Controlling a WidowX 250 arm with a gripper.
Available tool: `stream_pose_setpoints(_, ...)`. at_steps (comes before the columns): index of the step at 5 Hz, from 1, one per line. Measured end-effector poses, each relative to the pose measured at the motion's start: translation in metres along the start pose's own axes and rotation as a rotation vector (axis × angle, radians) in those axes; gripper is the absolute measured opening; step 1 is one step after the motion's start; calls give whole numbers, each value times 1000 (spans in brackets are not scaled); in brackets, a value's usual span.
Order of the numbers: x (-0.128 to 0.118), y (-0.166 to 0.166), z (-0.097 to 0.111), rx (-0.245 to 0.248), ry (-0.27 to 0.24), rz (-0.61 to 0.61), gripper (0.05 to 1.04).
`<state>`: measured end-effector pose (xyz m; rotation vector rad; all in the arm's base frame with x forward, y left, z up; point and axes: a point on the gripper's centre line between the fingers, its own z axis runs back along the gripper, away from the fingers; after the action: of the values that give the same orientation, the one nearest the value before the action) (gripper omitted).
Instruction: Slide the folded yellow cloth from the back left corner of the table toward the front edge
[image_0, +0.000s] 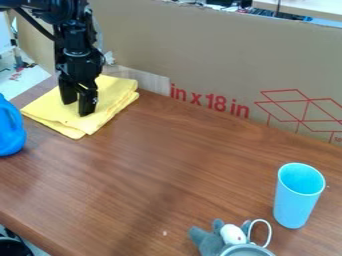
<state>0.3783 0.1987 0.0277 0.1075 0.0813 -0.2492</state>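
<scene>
At the upper left, the black gripper (79, 104) hangs over a folded yellow cloth (110, 95), its two fingers spread apart with cloth visible between them. Whether the fingertips touch the cloth I cannot tell. The cloth lies flat on the brown table (180, 165) near its back left, against the cardboard. Left of the gripper, at the view's edge, stands a blue plastic container (9, 132).
A light blue cup (297, 197) stands upright at the right. By the front edge are a grey plush toy (210, 240) and a metal item with a ring handle (247, 250). A cardboard wall (220, 65) runs along the table's back.
</scene>
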Motion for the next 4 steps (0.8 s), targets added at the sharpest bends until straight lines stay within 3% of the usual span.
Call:
stream_pose_setpoints(1, -12, -40, 0, -72, 25, -41, 1001)
stream_pose_setpoints(2, -29, -94, 6, -211, 16, -116, 1001)
stream_pose_setpoints(3, -48, -144, 6, -297, -29, -200, 1001)
stream_pose_setpoints(4, -50, -169, 1, -340, -49, -198, 1001)
